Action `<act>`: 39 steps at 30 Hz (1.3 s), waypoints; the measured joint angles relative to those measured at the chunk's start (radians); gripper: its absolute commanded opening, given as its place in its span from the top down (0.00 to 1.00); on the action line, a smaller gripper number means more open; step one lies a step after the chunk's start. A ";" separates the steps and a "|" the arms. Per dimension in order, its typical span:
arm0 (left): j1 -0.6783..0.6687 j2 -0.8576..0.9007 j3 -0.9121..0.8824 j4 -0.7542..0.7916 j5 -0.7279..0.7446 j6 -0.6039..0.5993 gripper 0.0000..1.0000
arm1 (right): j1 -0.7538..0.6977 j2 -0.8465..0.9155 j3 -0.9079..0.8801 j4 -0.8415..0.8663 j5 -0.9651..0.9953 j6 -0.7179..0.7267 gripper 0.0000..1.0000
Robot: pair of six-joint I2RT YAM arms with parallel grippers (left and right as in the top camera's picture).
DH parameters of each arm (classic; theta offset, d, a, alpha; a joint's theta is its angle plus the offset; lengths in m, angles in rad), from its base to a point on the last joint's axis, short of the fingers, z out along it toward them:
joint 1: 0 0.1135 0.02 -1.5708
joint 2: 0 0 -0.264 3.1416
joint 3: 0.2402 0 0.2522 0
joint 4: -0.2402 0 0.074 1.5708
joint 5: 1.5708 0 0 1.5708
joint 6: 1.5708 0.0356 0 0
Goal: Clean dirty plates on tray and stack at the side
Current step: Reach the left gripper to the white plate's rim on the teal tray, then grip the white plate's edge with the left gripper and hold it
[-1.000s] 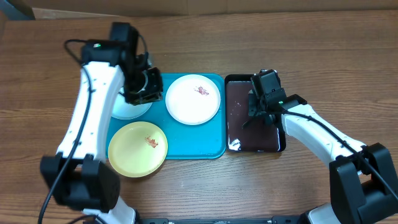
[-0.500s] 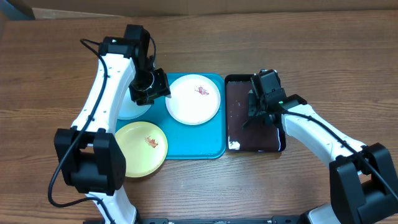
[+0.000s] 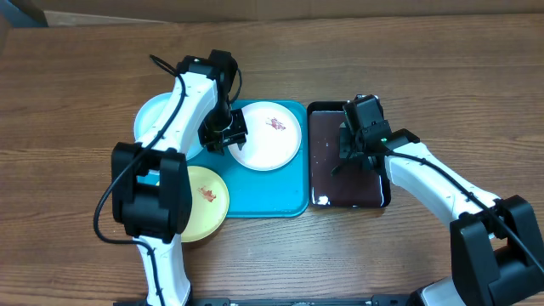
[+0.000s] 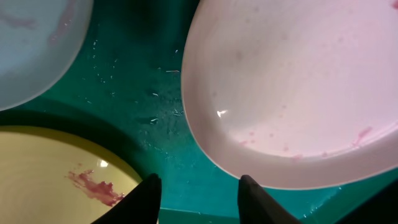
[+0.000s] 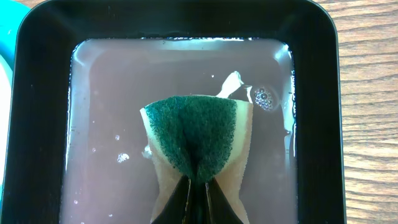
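Three plates lie on the turquoise tray (image 3: 276,191). The white plate (image 3: 270,140) (image 4: 298,87) carries a reddish smear. So does the pale yellow plate (image 3: 208,197) (image 4: 43,174). The light blue plate (image 3: 155,119) (image 4: 31,43) overhangs the tray's far left corner. My left gripper (image 3: 228,136) (image 4: 199,186) hangs open over bare tray (image 4: 137,81), between the white plate's left rim and the yellow plate, with nothing between its fingers. My right gripper (image 3: 353,151) (image 5: 198,190) is shut on a green-topped sponge (image 5: 196,130).
A dark glossy tray (image 3: 316,115) (image 5: 50,37) holding murky water sits right of the turquoise tray, with the sponge held over it. Bare wooden table surrounds both trays. Cardboard lies along the far edge.
My left arm came down almost straight beside the white plate's left rim, and its jaws opened. The right arm stayed still.
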 measured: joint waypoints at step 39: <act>-0.059 -0.202 -0.046 0.159 -0.138 -0.076 0.38 | 0.000 0.000 0.000 0.001 0.000 0.000 0.93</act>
